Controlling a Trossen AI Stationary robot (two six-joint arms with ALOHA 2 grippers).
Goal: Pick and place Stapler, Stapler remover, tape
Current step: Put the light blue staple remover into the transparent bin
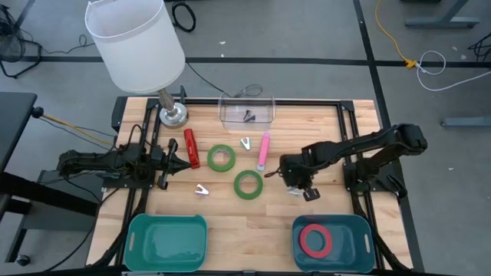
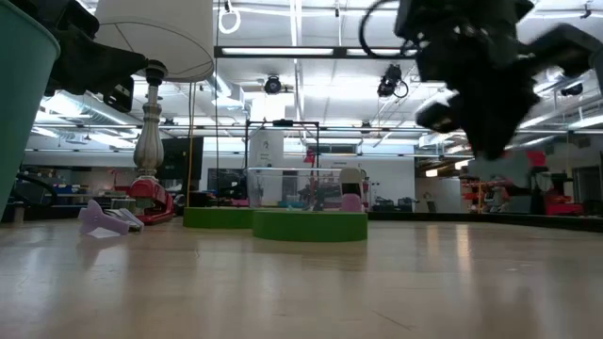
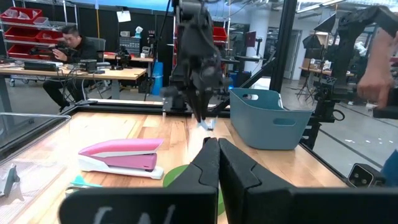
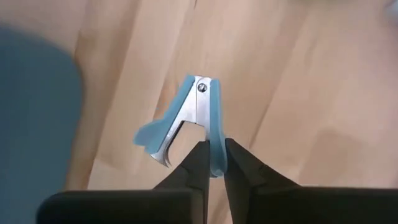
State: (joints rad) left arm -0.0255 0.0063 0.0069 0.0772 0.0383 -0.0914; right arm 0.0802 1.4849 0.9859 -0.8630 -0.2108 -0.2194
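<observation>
The right gripper (image 4: 213, 163), nearly closed, pinches what looks like a blue staple remover (image 4: 186, 121) above the table (image 4: 298, 93).

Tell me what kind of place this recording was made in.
Most likely a robotics lab or workshop: a wooden table on a grey floor, red parts bins on shelving, and a person working at a desk behind.

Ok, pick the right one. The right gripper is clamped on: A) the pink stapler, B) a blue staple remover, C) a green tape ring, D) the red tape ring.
B: in the right wrist view the right gripper has its fingers pinched on one handle of the blue staple remover, lifted above the wooden table.
</observation>
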